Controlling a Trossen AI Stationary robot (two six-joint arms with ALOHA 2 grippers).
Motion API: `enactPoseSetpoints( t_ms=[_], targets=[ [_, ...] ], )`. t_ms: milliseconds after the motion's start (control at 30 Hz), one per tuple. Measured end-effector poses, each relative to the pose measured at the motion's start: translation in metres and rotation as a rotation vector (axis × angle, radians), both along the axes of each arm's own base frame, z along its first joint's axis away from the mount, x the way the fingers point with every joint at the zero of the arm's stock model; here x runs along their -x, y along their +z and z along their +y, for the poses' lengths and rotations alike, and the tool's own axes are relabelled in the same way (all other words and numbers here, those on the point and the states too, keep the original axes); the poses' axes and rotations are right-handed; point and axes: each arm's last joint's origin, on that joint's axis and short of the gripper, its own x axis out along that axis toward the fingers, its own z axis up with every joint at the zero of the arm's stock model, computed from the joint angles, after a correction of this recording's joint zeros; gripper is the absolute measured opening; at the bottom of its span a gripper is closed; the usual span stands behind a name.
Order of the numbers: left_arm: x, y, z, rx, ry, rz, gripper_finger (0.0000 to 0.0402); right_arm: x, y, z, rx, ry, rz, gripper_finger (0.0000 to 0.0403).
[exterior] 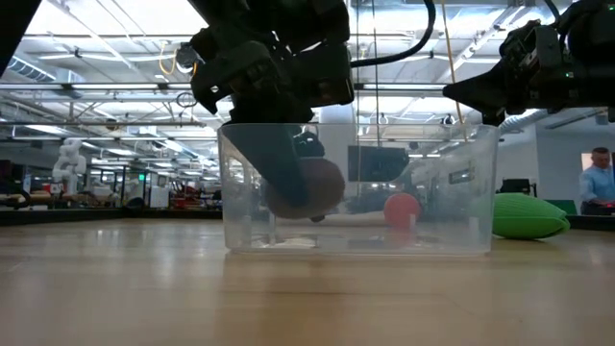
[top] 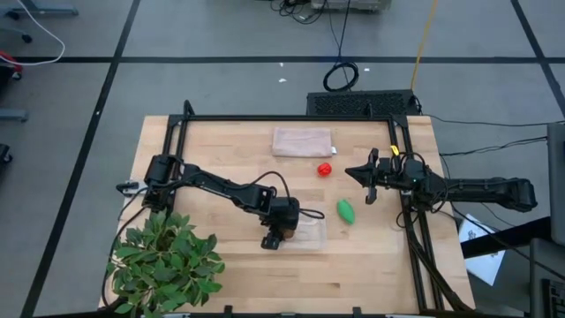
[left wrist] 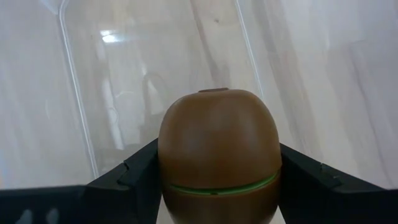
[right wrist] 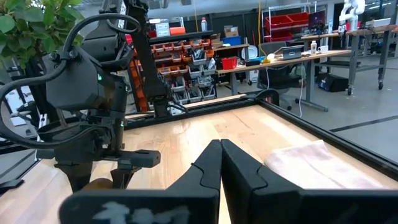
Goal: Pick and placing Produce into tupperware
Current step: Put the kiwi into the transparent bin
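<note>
My left gripper (left wrist: pixel 217 186) holds the brown fuzzy kiwi (left wrist: pixel 217 149) and reaches down into the clear tupperware (top: pixel 311 233), which stands on the table's near middle. In the low view the kiwi (exterior: pixel 309 186) shows inside the tupperware's walls (exterior: pixel 461 192), above its floor. The small red fruit (top: pixel 325 168) and the bright green oval (top: pixel 345 211) lie on the wood outside the tupperware, toward the right. My right gripper (right wrist: pixel 221 163) is shut and empty. It hovers above the table's right side (top: pixel 369 177), to the right of the red fruit. My left gripper pinches the kiwi between its two fingers (left wrist: pixel 134 177), one on each side of its thick middle (left wrist: pixel 171 168). The fingers come from above, pointing down into the tupperware. The kiwi (exterior: pixel 309 186) hangs clear of the tupperware's floor, its free end pointing away from the gripper.
A pinkish-beige flat cloth (top: pixel 303 141) lies near the table's far edge. A leafy potted plant (top: pixel 166 258) fills the near left corner. A black frame rail (top: pixel 408 185) runs along the table's right side. Bare wood (top: pixel 221 150) lies between the cloth and the left arm.
</note>
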Motion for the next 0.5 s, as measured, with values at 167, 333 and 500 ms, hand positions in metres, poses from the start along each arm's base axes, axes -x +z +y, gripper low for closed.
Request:
enactPoseSetpoints(
  t_ms=[167, 333, 500],
  targets=[
    [0.0000, 0.0000, -0.0001, -0.002, -0.011, -0.003, 0.0240, 0.0000, 0.0000, 0.0000, 0.000, 0.000, 0.000, 0.0000],
    [0.0003, 0.0000, -0.0005, 0.006, -0.034, -0.004, 0.0241, 0.0000, 0.0000, 0.0000, 0.000, 0.000, 0.000, 0.0000],
    [0.0011, -0.0002, -0.0007, 0.014, -0.038, 0.005, 0.0241, 0.0000, 0.0000, 0.0000, 0.000, 0.000, 0.000, 0.0000]
  ],
)
